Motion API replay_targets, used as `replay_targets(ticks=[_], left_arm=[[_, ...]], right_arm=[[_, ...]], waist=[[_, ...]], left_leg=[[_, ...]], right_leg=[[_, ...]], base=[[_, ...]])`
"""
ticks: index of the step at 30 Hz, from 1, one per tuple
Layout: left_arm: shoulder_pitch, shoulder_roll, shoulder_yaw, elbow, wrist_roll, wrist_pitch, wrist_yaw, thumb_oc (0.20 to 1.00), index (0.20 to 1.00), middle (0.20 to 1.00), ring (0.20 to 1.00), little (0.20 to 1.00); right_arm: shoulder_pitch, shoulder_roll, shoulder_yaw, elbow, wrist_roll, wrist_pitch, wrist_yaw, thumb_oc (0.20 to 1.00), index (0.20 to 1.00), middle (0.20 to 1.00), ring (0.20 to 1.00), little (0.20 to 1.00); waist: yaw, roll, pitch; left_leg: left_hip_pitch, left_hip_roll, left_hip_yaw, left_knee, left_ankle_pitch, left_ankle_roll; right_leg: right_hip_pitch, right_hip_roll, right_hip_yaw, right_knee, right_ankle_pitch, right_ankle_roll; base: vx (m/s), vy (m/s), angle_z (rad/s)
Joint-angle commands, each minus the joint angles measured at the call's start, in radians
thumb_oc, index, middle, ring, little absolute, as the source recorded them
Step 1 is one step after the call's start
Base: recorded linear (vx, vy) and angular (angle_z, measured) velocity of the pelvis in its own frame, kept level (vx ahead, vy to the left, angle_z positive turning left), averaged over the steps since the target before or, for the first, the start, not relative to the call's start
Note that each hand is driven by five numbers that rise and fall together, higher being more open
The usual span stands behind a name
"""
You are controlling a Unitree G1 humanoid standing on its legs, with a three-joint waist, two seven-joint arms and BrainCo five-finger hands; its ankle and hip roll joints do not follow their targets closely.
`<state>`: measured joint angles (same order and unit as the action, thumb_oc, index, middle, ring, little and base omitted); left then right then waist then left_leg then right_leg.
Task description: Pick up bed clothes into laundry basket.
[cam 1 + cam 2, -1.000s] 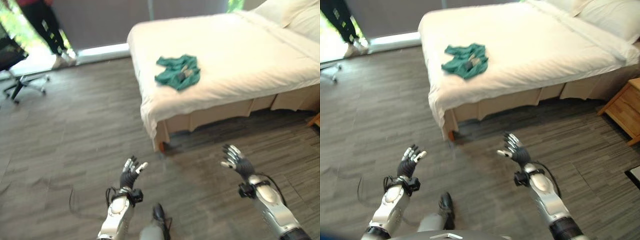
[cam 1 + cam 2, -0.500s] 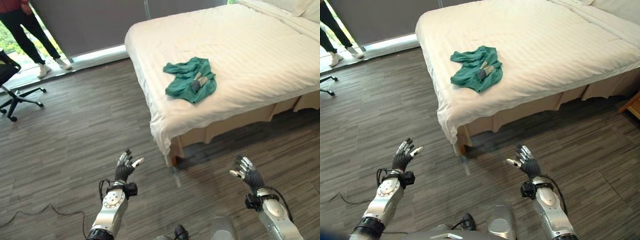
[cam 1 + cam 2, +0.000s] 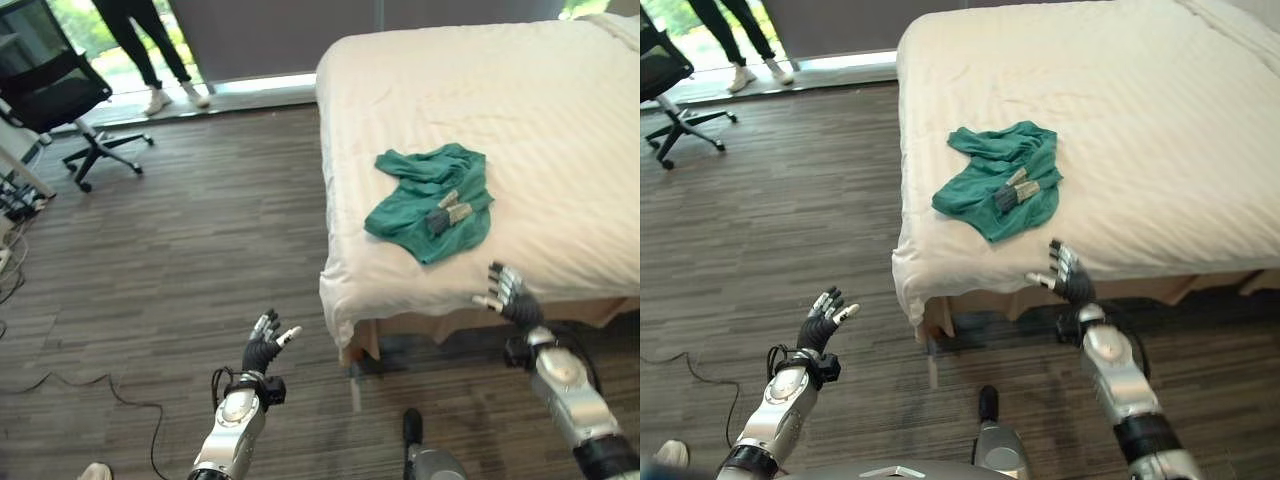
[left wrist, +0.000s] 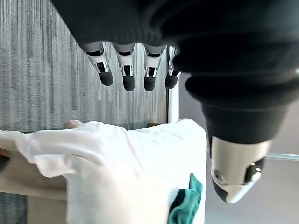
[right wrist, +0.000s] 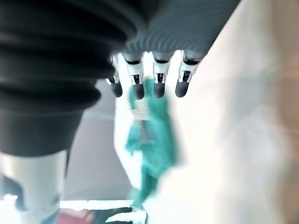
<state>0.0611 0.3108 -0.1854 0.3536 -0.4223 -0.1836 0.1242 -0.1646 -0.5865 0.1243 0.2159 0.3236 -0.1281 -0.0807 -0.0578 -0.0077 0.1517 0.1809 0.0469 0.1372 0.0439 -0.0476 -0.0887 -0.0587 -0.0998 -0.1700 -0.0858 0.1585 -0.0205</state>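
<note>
Ahead, a wide bed (image 3: 520,90) with a white sheet stands on the dark wood floor (image 3: 200,260). To the left of the bed, an office chair (image 3: 60,100) stands near a person's legs (image 3: 150,50) by the window. On the sheet near the bed's near edge lies a crumpled green garment (image 3: 430,200). Just short of that edge the right hand (image 3: 510,297) is raised with fingers spread, holding nothing. Over the floor, well apart from the bed, the left hand (image 3: 265,350) is likewise spread and empty.
</note>
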Motion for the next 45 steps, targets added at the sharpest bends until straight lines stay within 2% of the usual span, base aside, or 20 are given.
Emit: replay_targets(ticks=[1,2,3,6,9,11,13,16,22,25,26,29,32,39,44,45], left_arm=[[-0.043,0.051,-0.035,-0.063,-0.043,-0.024,-0.029,1.000,1.000,1.000,1.000,1.000],[-0.043,0.054,-0.063,-0.079,-0.064,-0.023,-0.045,1.000,1.000,1.000,1.000,1.000],[-0.045,0.057,-0.079,-0.083,-0.075,-0.025,-0.053,1.000,1.000,1.000,1.000,1.000],[-0.050,0.078,-0.111,-0.114,-0.110,-0.032,-0.076,1.000,1.000,1.000,1.000,1.000],[-0.052,0.091,-0.109,-0.125,-0.130,-0.035,-0.084,1.000,1.000,1.000,1.000,1.000],[-0.045,0.101,-0.102,-0.128,-0.130,-0.037,-0.085,1.000,1.000,1.000,1.000,1.000],[-0.038,0.109,-0.096,-0.131,-0.130,-0.038,-0.086,1.000,1.000,1.000,1.000,1.000],[-0.005,0.140,-0.066,-0.123,-0.125,-0.043,-0.091,1.000,1.000,1.000,1.000,1.000],[0.010,0.145,-0.036,-0.122,-0.157,-0.057,-0.077,1.000,1.000,1.000,1.000,1.000],[0.013,0.144,-0.025,-0.117,-0.171,-0.062,-0.069,1.000,1.000,1.000,1.000,1.000],[0.006,0.144,-0.025,-0.120,-0.174,-0.068,-0.064,1.000,1.000,1.000,1.000,1.000],[0.000,0.130,-0.045,-0.129,-0.190,-0.069,-0.055,1.000,1.000,1.000,1.000,1.000],[-0.017,0.107,-0.102,-0.134,-0.187,-0.069,-0.060,1.000,1.000,1.000,1.000,1.000],[-0.035,0.071,-0.125,-0.151,-0.196,-0.065,-0.046,1.000,1.000,1.000,1.000,1.000],[-0.049,0.046,-0.140,-0.150,-0.190,-0.061,-0.042,1.000,1.000,1.000,1.000,1.000],[-0.052,0.041,-0.138,-0.147,-0.186,-0.060,-0.046,1.000,1.000,1.000,1.000,1.000]], right_arm=[[-0.149,-0.109,-0.012,-0.013,-0.111,-0.019,-0.068,1.000,1.000,1.000,1.000,1.000],[-0.308,-0.188,0.050,0.062,-0.161,-0.001,-0.077,1.000,1.000,1.000,1.000,1.000],[-0.408,-0.222,0.099,0.110,-0.179,0.007,-0.076,1.000,1.000,1.000,1.000,1.000],[-0.752,-0.247,0.271,0.360,-0.219,0.033,-0.095,1.000,1.000,1.000,1.000,1.000],[-1.003,-0.195,0.410,0.594,-0.272,0.053,-0.107,1.000,1.000,1.000,1.000,1.000],[-1.095,-0.138,0.457,0.727,-0.301,0.060,-0.115,1.000,1.000,1.000,1.000,1.000],[-1.131,-0.124,0.476,0.787,-0.324,0.066,-0.119,1.000,1.000,1.000,1.000,1.000],[-1.256,-0.102,0.565,0.998,-0.435,0.087,-0.110,1.000,1.000,1.000,1.000,1.000],[-1.326,-0.118,0.576,1.077,-0.453,0.096,-0.133,1.000,1.000,1.000,1.000,1.000],[-1.358,-0.122,0.604,1.068,-0.460,0.100,-0.116,1.000,1.000,1.000,1.000,1.000],[-1.385,-0.099,0.603,1.078,-0.457,0.105,-0.130,1.000,1.000,1.000,1.000,1.000],[-1.409,-0.110,0.613,1.089,-0.450,0.105,-0.146,1.000,1.000,1.000,1.000,1.000],[-1.441,-0.111,0.653,1.061,-0.461,0.108,-0.153,1.000,1.000,1.000,1.000,1.000],[-1.381,-0.126,0.716,1.067,-0.581,0.112,-0.123,1.000,1.000,1.000,1.000,1.000],[-1.312,-0.123,0.738,1.093,-0.661,0.118,-0.079,1.000,1.000,1.000,1.000,1.000],[-1.314,-0.126,0.764,1.098,-0.694,0.117,-0.055,0.200,0.200,0.200,0.200,0.200]], waist=[[-0.008,-0.008,-0.030],[0.004,-0.006,-0.031],[0.010,-0.006,-0.031],[0.035,-0.002,-0.026],[0.052,0.008,-0.018],[0.065,0.020,-0.014],[0.071,0.025,-0.011],[0.109,0.055,0.005],[0.158,0.128,0.046],[0.169,0.138,0.053],[0.184,0.148,0.058],[0.202,0.166,0.064],[0.203,0.204,0.091],[0.186,0.242,0.133],[0.170,0.255,0.158],[0.165,0.257,0.161]], left_leg=[[-0.064,0.064,0.001,-0.082,0.094,-0.013],[-0.071,0.069,-0.010,-0.082,0.114,-0.025],[-0.073,0.071,-0.012,-0.085,0.120,-0.029],[-0.084,0.071,-0.026,-0.096,0.132,-0.033],[-0.102,0.063,-0.041,-0.106,0.146,-0.036],[-0.114,0.057,-0.049,-0.114,0.153,-0.035],[-0.120,0.055,-0.053,-0.117,0.157,-0.034],[-0.157,0.039,-0.078,-0.124,0.171,-0.034],[-0.246,0.020,-0.109,-0.129,0.207,-0.042],[-0.276,0.016,-0.120,-0.130,0.216,-0.046],[-0.296,0.010,-0.133,-0.129,0.223,-0.048],[-0.340,0.004,-0.146,-0.129,0.236,-0.053],[-0.375,0.001,-0.126,-0.130,0.249,-0.056],[-0.431,-0.009,-0.104,-0.131,0.257,-0.061],[-0.443,-0.019,-0.088,-0.131,0.244,-0.062],[-0.443,-0.023,-0.085,-0.131,0.238,-0.062]], right_leg=[[0.005,-0.042,0.021,0.115,-0.105,0.144],[0.020,-0.032,0.006,0.093,-0.104,0.140],[0.021,-0.027,0.004,0.085,-0.104,0.138],[0.021,-0.017,0.004,0.066,-0.101,0.132],[0.007,-0.013,0.010,0.061,-0.096,0.129],[-0.005,-0.013,0.009,0.059,-0.094,0.128],[-0.011,-0.014,0.008,0.059,-0.093,0.127],[-0.041,-0.021,-0.005,0.055,-0.089,0.129],[-0.141,-0.036,0.001,0.064,-0.073,0.129],[-0.176,-0.035,0.013,0.062,-0.067,0.128],[-0.197,-0.034,0.021,0.060,-0.063,0.128],[-0.238,-0.035,0.030,0.056,-0.058,0.130],[-0.296,-0.037,0.045,0.082,-0.062,0.127],[-0.383,-0.046,0.070,0.115,-0.056,0.125],[-0.391,-0.053,0.075,0.104,-0.043,0.129],[-0.393,-0.053,0.077,0.101,-0.040,0.130]], base=[[0.14,-0.243,0.40],[0.16,-0.279,0.32],[0.08,-0.159,0.27],[0.03,-0.076,0.09],[0.00,-0.021,0.05],[0.00,0.000,0.00],[0.00,-0.002,0.05],[-0.03,-0.003,0.20],[-0.07,0.018,0.14],[-0.03,0.000,0.00],[-0.04,-0.009,-0.06],[-0.03,-0.025,-0.14],[-0.01,0.032,-0.03],[-0.02,0.016,-0.09],[-0.01,0.011,-0.07],[-0.01,0.047,0.04]])
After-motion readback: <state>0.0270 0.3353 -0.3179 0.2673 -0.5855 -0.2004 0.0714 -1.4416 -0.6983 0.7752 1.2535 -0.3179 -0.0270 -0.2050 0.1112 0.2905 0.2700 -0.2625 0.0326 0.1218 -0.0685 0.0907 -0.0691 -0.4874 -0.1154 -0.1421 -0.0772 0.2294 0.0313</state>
